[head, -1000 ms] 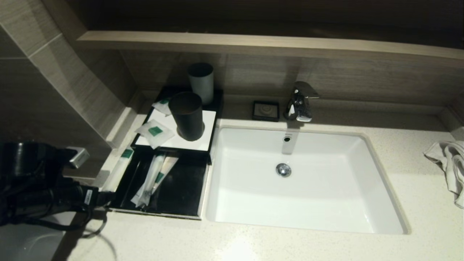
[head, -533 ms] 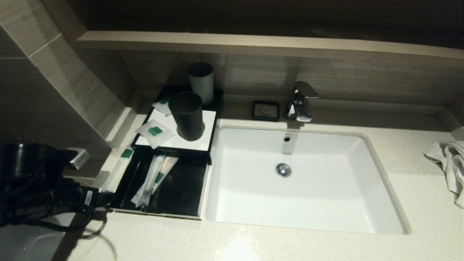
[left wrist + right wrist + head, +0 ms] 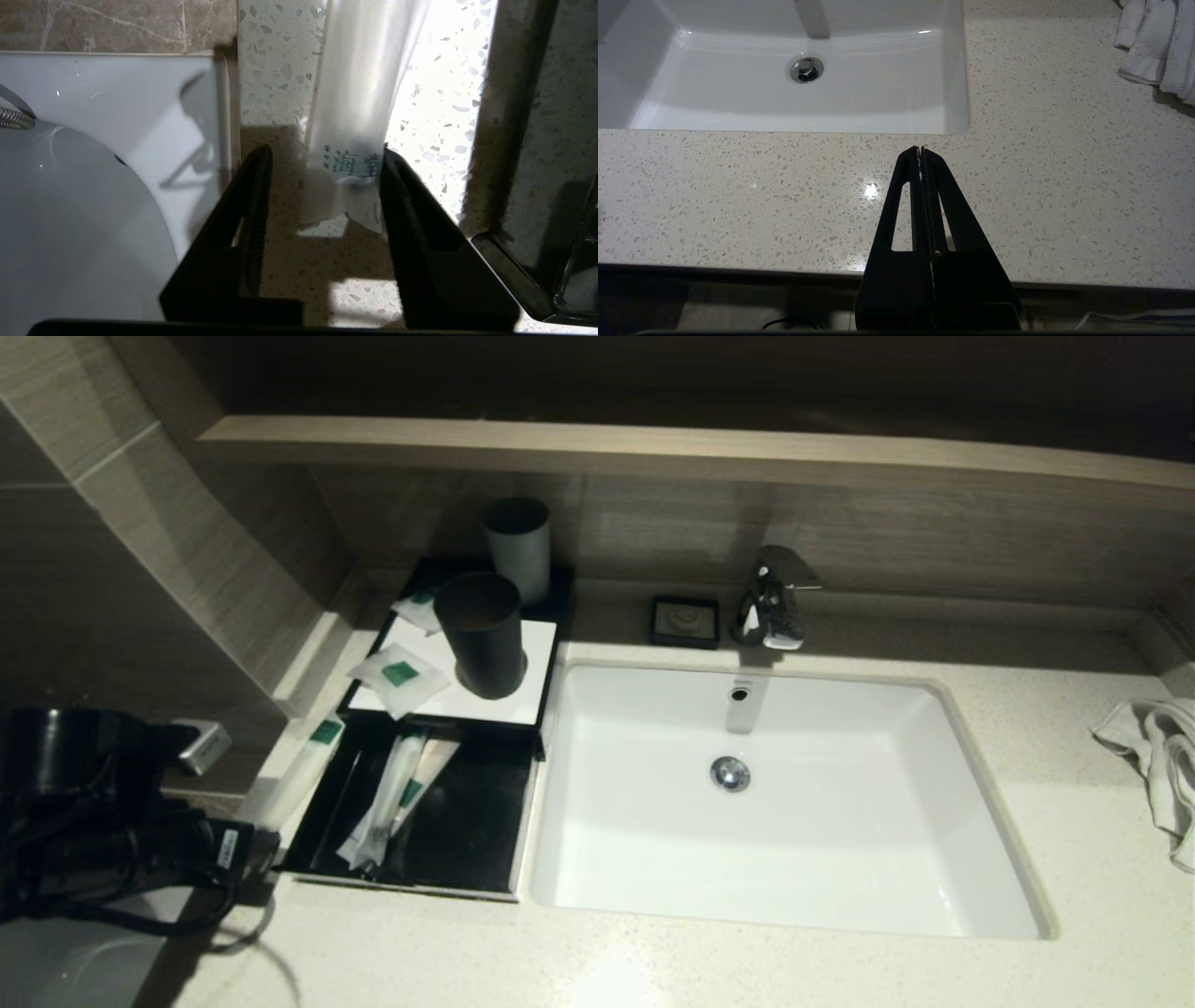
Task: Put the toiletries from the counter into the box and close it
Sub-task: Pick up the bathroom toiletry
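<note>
Presently, in the head view, the left claw (image 3: 266, 845) sits at the desk's (image 3: 653, 971) left edge, beside the front left corner of the box (image 3: 448, 709), at the near end of a long sachet (image 3: 303, 770) that lies on the desk along the left side of the open drawer (image 3: 467, 840). Compared with the earlier head views, the arm has barely shifted; the sachet lies where it did. Two long sachets (image 3: 397, 798) already rest inside the drawer; two small squarish sachets (image 3: 400, 677) lie on the box's white top panel beside a black cup (image 3: 481, 635). In the left wrist view, the change is visible: the claw stands at a narrowed, mid-way gap, with one finger (image 3: 397, 186) touching the sachet's printed end (image 3: 348, 163) and the other finger (image 3: 254, 186) apart from it. The grip is judged not yet complete; the next step is likely to finish closing, lift, and transfer into the drawer. In the right wrist view, the right claw (image 3: 920, 151) is fully closed on nothing, parked above the desk's front edge near the sink (image 3: 784, 93). The drawer remains to be closed.
</note>
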Available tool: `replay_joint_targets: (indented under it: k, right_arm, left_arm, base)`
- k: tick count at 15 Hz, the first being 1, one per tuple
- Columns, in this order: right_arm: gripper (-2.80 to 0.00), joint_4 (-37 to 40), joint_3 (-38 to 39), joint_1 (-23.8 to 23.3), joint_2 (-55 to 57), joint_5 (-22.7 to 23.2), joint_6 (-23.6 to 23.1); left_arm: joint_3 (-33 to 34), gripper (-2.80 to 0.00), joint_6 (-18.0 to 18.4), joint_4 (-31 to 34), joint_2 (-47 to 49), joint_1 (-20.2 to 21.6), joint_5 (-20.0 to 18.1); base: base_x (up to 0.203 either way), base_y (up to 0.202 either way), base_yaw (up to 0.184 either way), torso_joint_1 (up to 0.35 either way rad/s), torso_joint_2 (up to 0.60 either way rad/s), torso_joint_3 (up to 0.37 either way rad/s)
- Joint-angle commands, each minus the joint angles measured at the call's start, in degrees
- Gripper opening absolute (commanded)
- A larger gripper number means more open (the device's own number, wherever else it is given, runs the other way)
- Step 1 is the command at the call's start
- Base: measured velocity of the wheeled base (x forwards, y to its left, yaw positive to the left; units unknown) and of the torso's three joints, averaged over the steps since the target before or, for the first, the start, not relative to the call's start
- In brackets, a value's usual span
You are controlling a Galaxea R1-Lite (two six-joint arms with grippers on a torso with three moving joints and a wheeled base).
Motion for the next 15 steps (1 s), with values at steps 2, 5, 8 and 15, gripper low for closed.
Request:
replay_joint_targets:
  k: [2, 5, 8, 15]
  right_arm:
    - [-2.8, 0.0, 0.0, 0.0, 0.0, 0.0, 0.1]
    - [-2.8, 0.0, 0.0, 0.0, 0.0, 0.0, 0.1]
    - [-2.8, 0.0, 0.0, 0.0, 0.0, 0.0, 0.0]
    - [-2.8, 0.0, 0.0, 0.0, 0.0, 0.0, 0.0]
  left_arm:
    - [0.0, -2.8, 0.1, -0.2, -0.7, 0.0, -0.1]
    - [0.0, -2.8, 0.0, -0.1, -1.9, 0.0, -0.1]
    - [-0.1, -2.8, -0.1, -0.1, -4.2, 0.0, -0.2]
    - [-0.9, -2.8, -1.2, 0.3, -11.2, -0.1, -0.4]
  base:
    - [0.0, 0.0, 0.0, 0.0, 0.0, 0.0]
    - [0.0, 0.0, 0.0, 0.0, 0.0, 0.0]
    - [0.0, 0.0, 0.0, 0.0, 0.0, 0.0]
    - [0.0, 0.0, 0.0, 0.0, 0.0, 0.0]
